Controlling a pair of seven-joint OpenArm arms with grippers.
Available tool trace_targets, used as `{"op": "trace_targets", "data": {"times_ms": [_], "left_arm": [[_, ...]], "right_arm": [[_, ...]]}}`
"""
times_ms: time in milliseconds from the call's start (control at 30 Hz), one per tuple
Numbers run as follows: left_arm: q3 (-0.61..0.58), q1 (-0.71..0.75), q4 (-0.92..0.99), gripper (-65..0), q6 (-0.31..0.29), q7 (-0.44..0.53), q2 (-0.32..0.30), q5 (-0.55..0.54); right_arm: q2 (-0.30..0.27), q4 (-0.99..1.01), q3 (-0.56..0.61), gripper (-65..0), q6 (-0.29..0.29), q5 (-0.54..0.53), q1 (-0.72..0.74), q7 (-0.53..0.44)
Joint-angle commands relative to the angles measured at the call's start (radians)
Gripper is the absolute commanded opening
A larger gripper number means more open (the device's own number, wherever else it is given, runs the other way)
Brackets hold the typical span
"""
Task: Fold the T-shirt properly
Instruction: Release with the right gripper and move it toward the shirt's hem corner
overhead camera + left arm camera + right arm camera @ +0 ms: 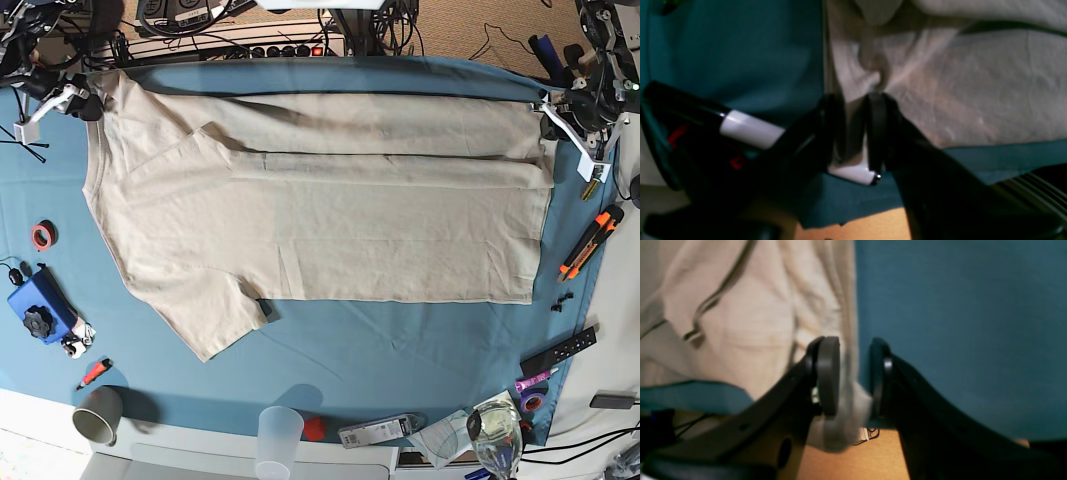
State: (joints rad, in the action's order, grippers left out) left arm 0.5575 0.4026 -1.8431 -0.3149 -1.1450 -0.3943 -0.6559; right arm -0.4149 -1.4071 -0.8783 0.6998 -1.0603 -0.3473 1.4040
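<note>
The beige T-shirt (330,215) lies spread across the blue tablecloth (400,345), its far long edge folded over toward the middle and one sleeve (210,320) sticking out at the near left. My left gripper (548,108) is at the shirt's far right corner. In the left wrist view this gripper (855,100) stands open, with the shirt's edge (940,93) showing in the narrow gap between its fingers. My right gripper (88,100) is at the far left corner. Its jaws (853,343) are parted, and a blurred fold of the shirt (846,413) hangs loose between them.
An orange cutter (590,240), a screwdriver (592,180) and a black bar (560,350) lie along the right edge. Red tape (42,235) and a blue box (38,305) sit at the left. A grey cup (97,413), a clear cup (280,435) and a glass (495,430) stand in front.
</note>
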Motion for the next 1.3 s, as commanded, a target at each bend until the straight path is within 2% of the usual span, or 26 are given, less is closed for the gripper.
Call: {"op": "trace_targets", "data": {"times_ms": [0,267,400,500,700,833,933,1133,1267], "left_arm": [[0.009,-0.001,-0.03,-48.0,0.0,0.011,-0.021,-0.01],[0.009,0.0,-0.15,-48.0,0.003,0.012,-0.021,0.068],[0.009,0.007,-0.226,-48.0,0.003,0.017,-0.021,0.078],[0.009,0.034,-0.29,-48.0,0.003,0.069,-0.021,0.077],[0.009,0.063,-0.379,-48.0,0.003,0.117,-0.018,0.079],[0.009,0.063,-0.39,-48.0,0.002,0.117,-0.016,0.08],[0.009,0.063,-0.39,-48.0,0.002,0.117,-0.016,0.08],[0.009,0.064,-0.39,-48.0,0.002,0.117,-0.016,0.08],[0.009,0.069,-0.39,-48.0,0.002,0.118,-0.016,0.08]], "right_arm": [[-0.04,-0.014,-0.007,-47.7,-0.002,-0.017,-0.001,-0.008],[-0.118,-0.014,-0.008,-47.7,-0.002,-0.033,0.005,-0.008],[-0.12,-0.014,-0.013,-47.7,-0.002,-0.048,0.042,-0.008],[-0.12,-0.014,-0.016,-47.8,-0.002,-0.073,0.091,-0.008],[-0.119,-0.014,-0.019,-47.8,-0.002,-0.076,0.267,-0.018],[-0.12,-0.012,-0.012,-47.8,-0.002,0.035,0.415,-0.083],[-0.12,-0.011,0.047,-47.8,-0.016,0.15,0.494,-0.16],[-0.12,-0.011,0.315,-47.8,-0.037,0.395,0.598,-0.325],[-0.119,-0.01,0.48,-47.7,-0.107,0.537,0.666,-0.386]]}}
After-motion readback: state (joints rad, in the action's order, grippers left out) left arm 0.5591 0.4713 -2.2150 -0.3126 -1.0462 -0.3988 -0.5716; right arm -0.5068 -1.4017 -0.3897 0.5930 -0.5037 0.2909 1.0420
